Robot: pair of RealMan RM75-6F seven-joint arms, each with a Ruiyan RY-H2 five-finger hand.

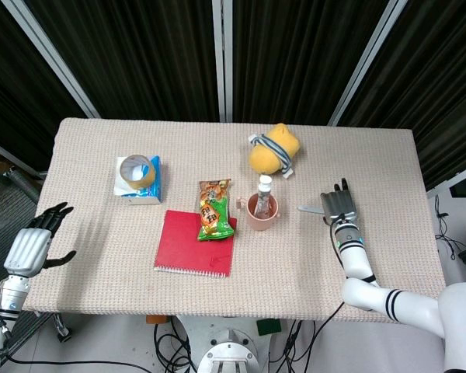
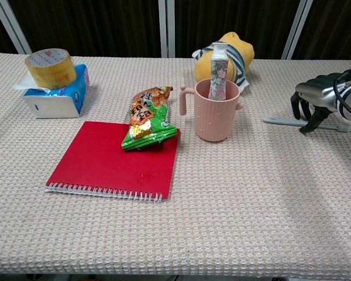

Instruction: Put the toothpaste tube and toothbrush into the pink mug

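Note:
The pink mug [image 1: 262, 211] [image 2: 216, 111] stands mid-table with the flowered toothpaste tube [image 1: 264, 186] [image 2: 219, 73] upright inside it. To its right the grey toothbrush [image 1: 309, 208] [image 2: 278, 121] lies flat on the cloth. My right hand [image 1: 339, 204] [image 2: 317, 99] arches over the brush's far end, fingers bent down with their tips at the brush on both sides; that end is visible under it. My left hand [image 1: 33, 247] hangs over the table's left edge, fingers spread, holding nothing.
A red notebook [image 2: 117, 159] lies left of the mug with a snack bag [image 2: 147, 116] on its corner. A tape roll [image 2: 50, 67] sits on a blue tissue box [image 2: 58, 99] at far left. A yellow plush toy [image 2: 231, 55] lies behind the mug.

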